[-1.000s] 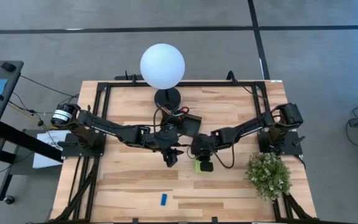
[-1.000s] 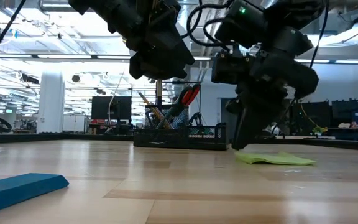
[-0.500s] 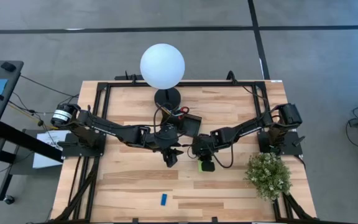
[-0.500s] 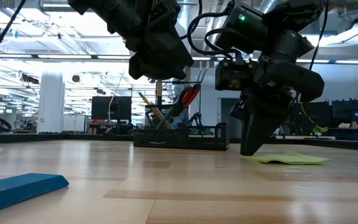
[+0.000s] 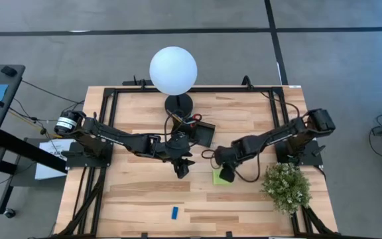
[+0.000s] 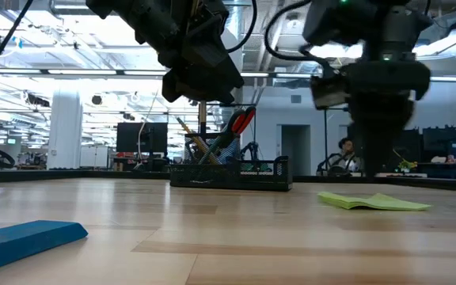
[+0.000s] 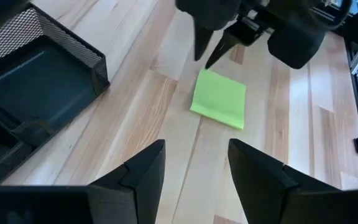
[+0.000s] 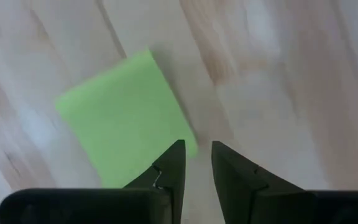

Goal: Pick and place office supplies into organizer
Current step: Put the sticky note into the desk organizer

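on the left of the table, near its front edge, you have the small blue eraser [image 5: 175, 212] lying flat on bare wood, well apart from both arms; expect it to be light, a little rubbery and easy to pinch across its short sides.

moving to the middle, your left gripper [image 7: 194, 168] hangs above the table just in front of the organizer [image 5: 203, 134], its fingers spread apart with nothing between them. the organizer sits near the lamp base [image 5: 178, 103], and from the table-level camera you can see red-handled scissors [image 6: 242, 121] and pencils [image 6: 192, 136] standing in it already.

to the right of that, the lime-green sticky-note pad [image 5: 217, 177] lies flat on the wood, in front of the organizer and apart from it. your right gripper [image 8: 196, 158] hovers over the pad's edge, its fingers a narrow gap apart and empty; you aren't gripping anything yet.

judge the pad as light, thin and floppy: it lies so low that one corner looks slightly lifted in the table-level camera, and the sheets will likely bend or fan if you squeeze hard. take it by an edge, one finger sliding under and one on top, probably at that raised corner. on smooth wood it may skate away instead of lifting.

far right, the potted plant [image 5: 286, 186] stands near the right arm's base; keep clear of it.
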Motion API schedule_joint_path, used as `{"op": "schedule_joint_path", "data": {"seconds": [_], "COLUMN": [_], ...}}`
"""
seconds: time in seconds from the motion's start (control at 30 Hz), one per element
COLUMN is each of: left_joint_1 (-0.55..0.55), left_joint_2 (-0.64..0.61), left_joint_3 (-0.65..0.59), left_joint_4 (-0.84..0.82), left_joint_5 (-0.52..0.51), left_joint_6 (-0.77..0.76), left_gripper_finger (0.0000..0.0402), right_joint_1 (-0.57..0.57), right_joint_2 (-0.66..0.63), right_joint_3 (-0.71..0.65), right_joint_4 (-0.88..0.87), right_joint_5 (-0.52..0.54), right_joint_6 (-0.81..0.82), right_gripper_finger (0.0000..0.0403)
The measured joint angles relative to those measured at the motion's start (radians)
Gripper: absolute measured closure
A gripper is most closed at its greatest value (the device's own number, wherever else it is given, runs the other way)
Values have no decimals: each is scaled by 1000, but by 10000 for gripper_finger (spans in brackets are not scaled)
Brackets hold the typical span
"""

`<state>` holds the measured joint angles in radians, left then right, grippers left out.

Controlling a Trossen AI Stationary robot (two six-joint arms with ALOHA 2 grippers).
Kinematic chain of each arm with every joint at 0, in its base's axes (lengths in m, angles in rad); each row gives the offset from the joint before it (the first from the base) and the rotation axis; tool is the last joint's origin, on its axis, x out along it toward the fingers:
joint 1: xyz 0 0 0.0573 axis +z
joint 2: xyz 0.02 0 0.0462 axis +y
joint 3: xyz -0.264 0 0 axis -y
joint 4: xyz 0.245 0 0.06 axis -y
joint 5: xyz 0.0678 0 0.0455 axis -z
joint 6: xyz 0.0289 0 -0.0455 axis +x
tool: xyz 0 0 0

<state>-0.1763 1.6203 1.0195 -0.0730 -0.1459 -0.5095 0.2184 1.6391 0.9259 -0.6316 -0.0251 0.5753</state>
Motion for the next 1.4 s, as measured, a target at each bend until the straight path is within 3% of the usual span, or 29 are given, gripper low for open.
{"op": "schedule_joint_path", "data": {"seconds": [0.13,0.37,0.7,1.4], "left_joint_1": [0,0,0,0], "left_joint_2": [0,0,0,0], "left_joint_3": [0,0,0,0], "left_joint_4": [0,1,-1,-5], "left_joint_5": [0,0,2,1], "left_joint_6": [0,-14,-25,-25], "left_gripper_finger": [231,231,231,231], "right_joint_1": [31,27,-4,17], "right_joint_2": [20,19,19,19], "right_joint_3": [0,0,-25,-89], "right_joint_4": [-49,18,-23,177], "right_joint_5": [-1,12,2,-81], "right_joint_6": [99,99,132,149], "right_gripper_finger": [331,331,331,331]}}
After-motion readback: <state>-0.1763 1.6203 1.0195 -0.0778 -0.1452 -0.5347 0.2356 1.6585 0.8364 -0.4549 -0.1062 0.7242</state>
